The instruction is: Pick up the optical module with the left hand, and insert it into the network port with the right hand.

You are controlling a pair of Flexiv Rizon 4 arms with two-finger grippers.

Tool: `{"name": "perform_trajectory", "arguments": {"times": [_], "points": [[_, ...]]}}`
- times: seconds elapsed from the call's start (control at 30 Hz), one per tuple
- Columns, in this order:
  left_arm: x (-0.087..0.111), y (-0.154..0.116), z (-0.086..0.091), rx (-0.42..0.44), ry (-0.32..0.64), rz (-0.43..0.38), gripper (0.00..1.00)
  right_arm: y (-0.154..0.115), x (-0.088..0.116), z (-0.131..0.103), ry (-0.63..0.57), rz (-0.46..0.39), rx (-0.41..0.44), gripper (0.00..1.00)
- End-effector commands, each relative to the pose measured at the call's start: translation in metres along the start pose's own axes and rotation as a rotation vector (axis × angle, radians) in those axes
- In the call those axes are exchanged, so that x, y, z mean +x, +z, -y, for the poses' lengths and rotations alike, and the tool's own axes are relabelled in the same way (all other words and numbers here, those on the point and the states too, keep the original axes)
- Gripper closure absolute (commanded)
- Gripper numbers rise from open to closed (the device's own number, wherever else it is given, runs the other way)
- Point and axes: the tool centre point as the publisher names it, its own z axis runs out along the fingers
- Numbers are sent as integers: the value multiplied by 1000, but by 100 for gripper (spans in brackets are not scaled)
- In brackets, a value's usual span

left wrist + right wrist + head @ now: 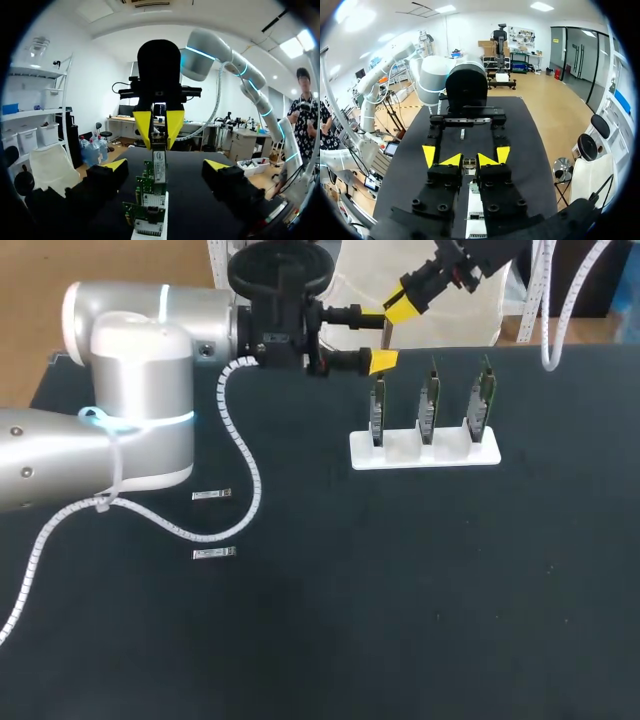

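The optical module (159,169), a thin silver bar, hangs upright above the leftmost green board (378,412). My right gripper (469,160) comes in from the back right and is shut on the module's upper end (386,338). My left gripper (166,167) stands open around it, its yellow fingertips (116,164) wide on either side and clear of the module. In the head view the left gripper (383,337) lies level, pointing right. Three green network boards stand in a white holder (424,453); their ports are too small to make out.
Two spare silver modules (211,495) (214,554) lie on the black table at the left, near my left arm's white cable (245,475). The white holder sits right of centre towards the back.
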Motion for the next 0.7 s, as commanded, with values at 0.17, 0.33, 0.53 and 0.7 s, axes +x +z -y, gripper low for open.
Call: {"name": "perform_trajectory", "arguments": {"times": [0.17, 0.33, 0.53, 0.7], "points": [[8, -26, 8, -26, -18, -118, 0, 1, 0, -2, -1, 4, 7, 100], [20, -29, 9, -12, -28, -196, 0, 1, -1, -1, -1, 6, 9, 100], [39, -27, 9, 15, -8, -300, 0, 3, -1, -2, 1, 3, 12, 100], [51, -30, 1, 6, 30, -379, 0, 1, 1, -4, 6, 7, 20, 100]]}}
